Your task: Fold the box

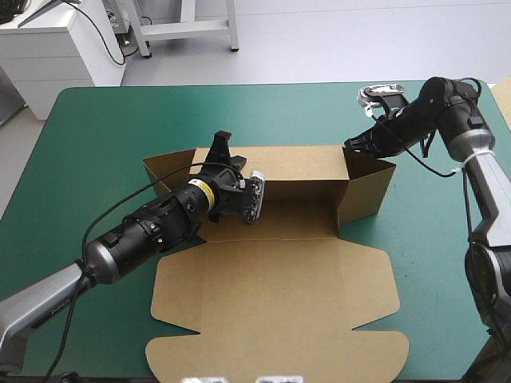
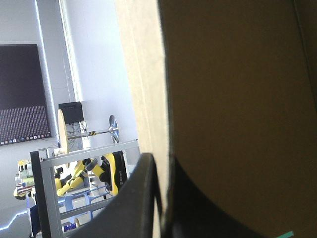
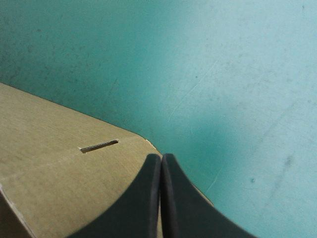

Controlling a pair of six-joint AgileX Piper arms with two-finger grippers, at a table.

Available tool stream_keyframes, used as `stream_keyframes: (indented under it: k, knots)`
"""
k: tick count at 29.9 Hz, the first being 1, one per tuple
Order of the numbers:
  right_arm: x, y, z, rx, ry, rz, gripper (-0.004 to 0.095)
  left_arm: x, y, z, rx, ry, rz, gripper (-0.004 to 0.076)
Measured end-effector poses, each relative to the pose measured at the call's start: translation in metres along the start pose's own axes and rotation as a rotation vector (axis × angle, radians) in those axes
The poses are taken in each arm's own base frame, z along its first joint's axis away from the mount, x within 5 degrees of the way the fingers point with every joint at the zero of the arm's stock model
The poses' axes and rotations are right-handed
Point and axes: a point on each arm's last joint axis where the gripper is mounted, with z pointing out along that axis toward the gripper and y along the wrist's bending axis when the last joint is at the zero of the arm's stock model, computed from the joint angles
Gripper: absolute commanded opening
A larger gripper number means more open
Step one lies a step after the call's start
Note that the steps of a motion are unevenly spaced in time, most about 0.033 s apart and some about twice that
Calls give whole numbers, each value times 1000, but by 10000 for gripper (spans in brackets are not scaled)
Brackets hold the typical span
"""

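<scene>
- The box [image 1: 263, 231] lies near the middle of the surface [image 1: 88, 152]. It is partly formed.
- The back wall [image 1: 295, 163] stands upright along the far side. The right end wall [image 1: 369, 191] is raised. The lid [image 1: 271, 303] lies flat toward the near edge.
- At the left end, a side flap [image 1: 164, 171] leans outward and is not yet tucked.
- The left end effector [image 1: 223, 152] pinches the back wall near its left end. In the left wrist view, the board's pale edge runs between the two black fingers.
- The right end effector [image 1: 357, 144] is at the far right corner of the box, fingers pressed together into one point. In the right wrist view, its tip lies over a rounded flap with a narrow slot [image 3: 99, 146]. Contact cannot be confirmed.
- Step in hand, as judged: square up the left end while the right corner is steadied.
- Hold the back wall upright. Do not pull it toward the far edge, or the crease may open.
- Bring the left flap in along its crease and press near the fold line, not at the free edge.
- Use the right tip as a stop only. A hard push could slide the whole box or collapse the end wall.
- The surface has a teal-green cover, with open cover showing on every side of the box but the near one.
- Beyond the far edge are pale floor and a white cabinet [image 1: 48, 48] at the far left corner.
</scene>
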Motion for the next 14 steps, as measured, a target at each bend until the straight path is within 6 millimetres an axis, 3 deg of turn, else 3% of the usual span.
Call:
stream_keyframes:
  k: [7, 14]
  knots:
    - [4, 1, -4, 1, 25, -7, -21, 0, 0, 2, 3, 0, -6, -8]
    - [7, 3, -21, 48, 6, -33, -21, 0, 0, 2, -1, -3, -18, -8]
